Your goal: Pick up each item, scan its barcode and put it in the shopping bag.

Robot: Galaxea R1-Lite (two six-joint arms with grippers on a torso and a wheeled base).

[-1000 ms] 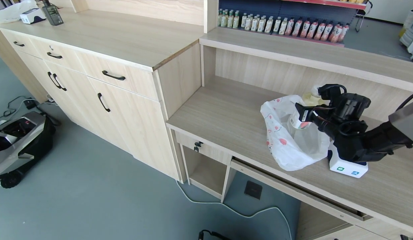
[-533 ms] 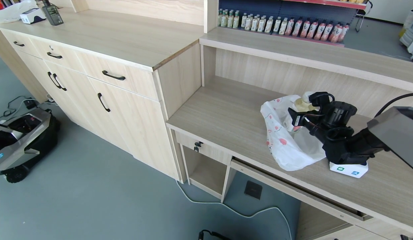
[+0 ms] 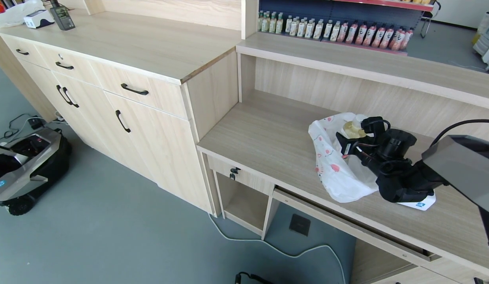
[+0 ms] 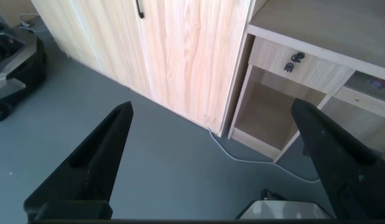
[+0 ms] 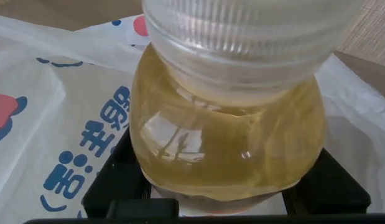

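right gripper point(image 3: 348, 142) is clamped on the bottle point(image 3: 351, 128) of yellowish drink, right of centre, at the mouth of the shopping bag point(image 3: 330, 167). i'd guess it's scanned and only the drop is left. left gripper point(image 4: 212, 111) hangs spread open, empty.

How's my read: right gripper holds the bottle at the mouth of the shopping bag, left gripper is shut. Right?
Not quite: the left gripper is open and empty above the floor, as the left wrist view shows. The rest stands: the right gripper holds the bottle at the mouth of the shopping bag.
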